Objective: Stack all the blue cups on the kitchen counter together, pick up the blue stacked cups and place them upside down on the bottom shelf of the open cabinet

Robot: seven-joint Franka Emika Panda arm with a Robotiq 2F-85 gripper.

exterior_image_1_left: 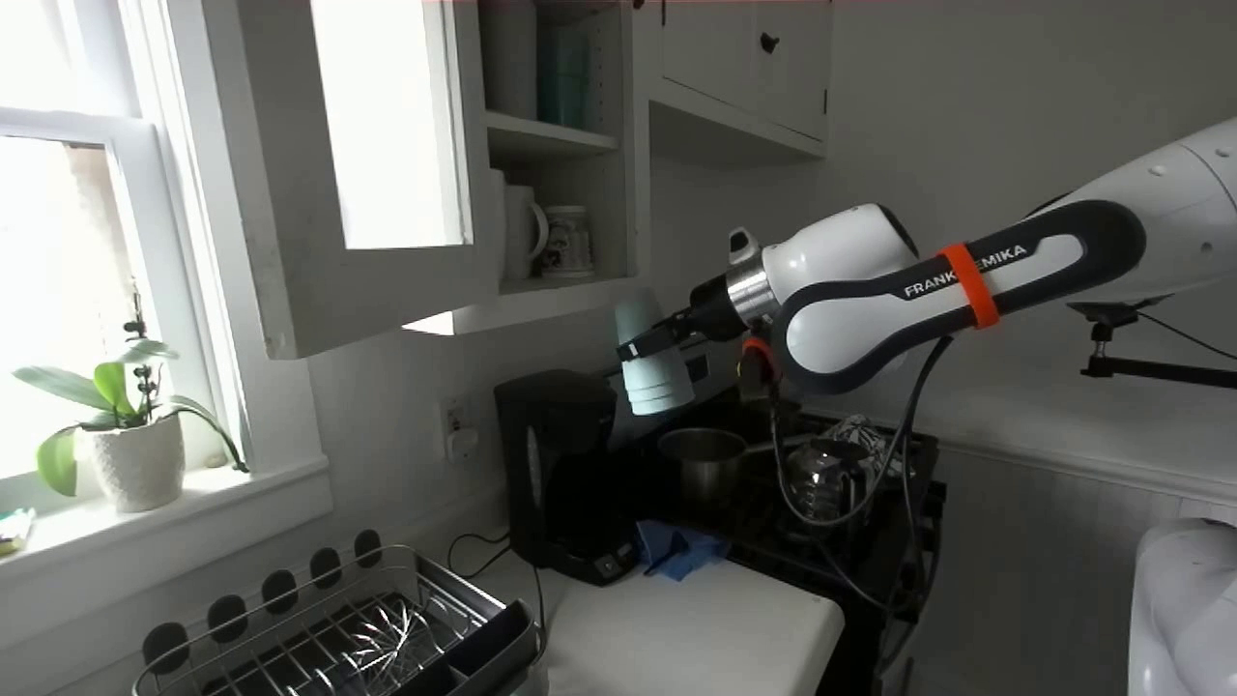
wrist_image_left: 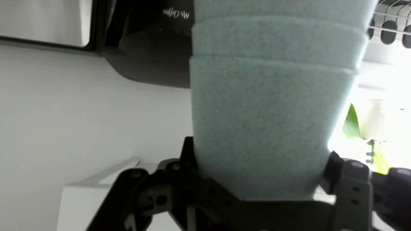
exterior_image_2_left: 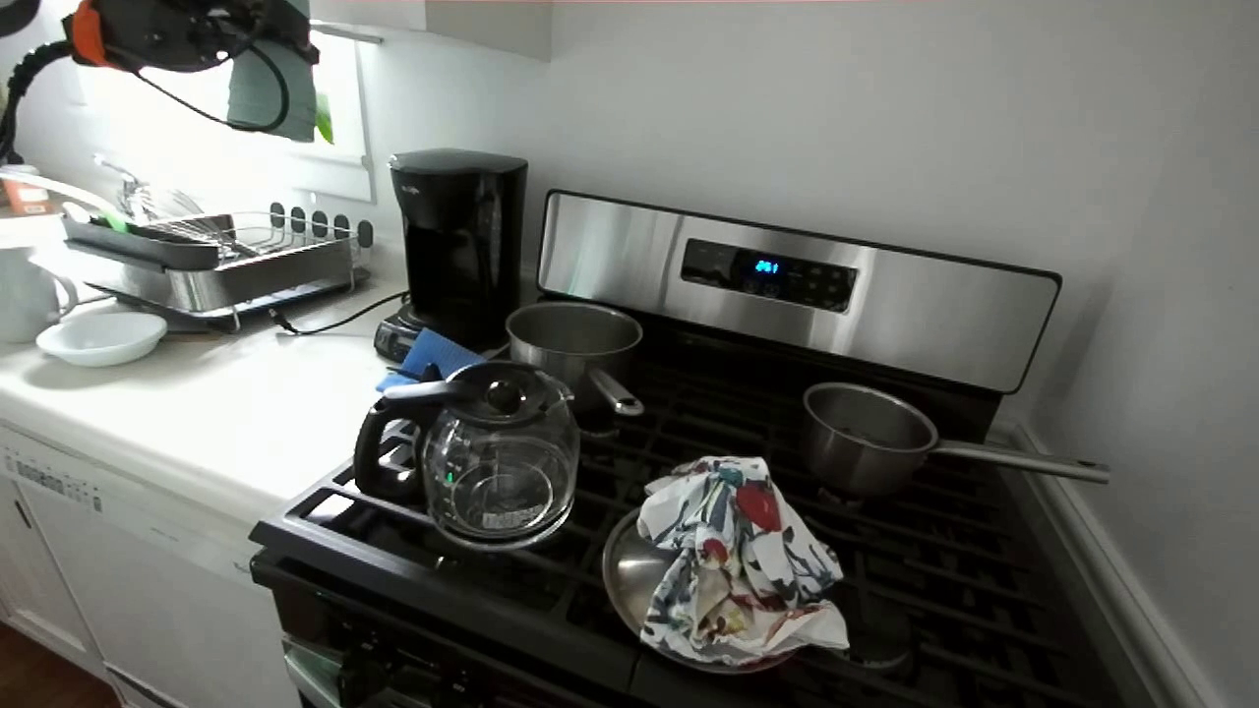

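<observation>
The blue stacked cups (exterior_image_1_left: 661,385) hang in the air, mouths down and somewhat tilted, their narrow end uppermost. My gripper (exterior_image_1_left: 640,348) is shut around the upper part of the stack, with fingers (wrist_image_left: 188,154) against both sides in the wrist view. Several rim lines show on the nested cups (wrist_image_left: 263,106). In an exterior view the stack is just right of and below the open cabinet (exterior_image_1_left: 626,145). Its bottom shelf (exterior_image_1_left: 556,296) bears white mugs. The kitchen counter (exterior_image_2_left: 226,403) lies below.
The open cabinet door (exterior_image_1_left: 280,193) swings out on the left. A patterned mug (exterior_image_1_left: 567,242) stands near the bottom shelf's right side. Beneath the cups are the coffee maker (exterior_image_1_left: 556,416) and a pot (exterior_image_1_left: 701,454). A dish rack (exterior_image_1_left: 387,619) and a glass carafe (exterior_image_2_left: 502,462) also show.
</observation>
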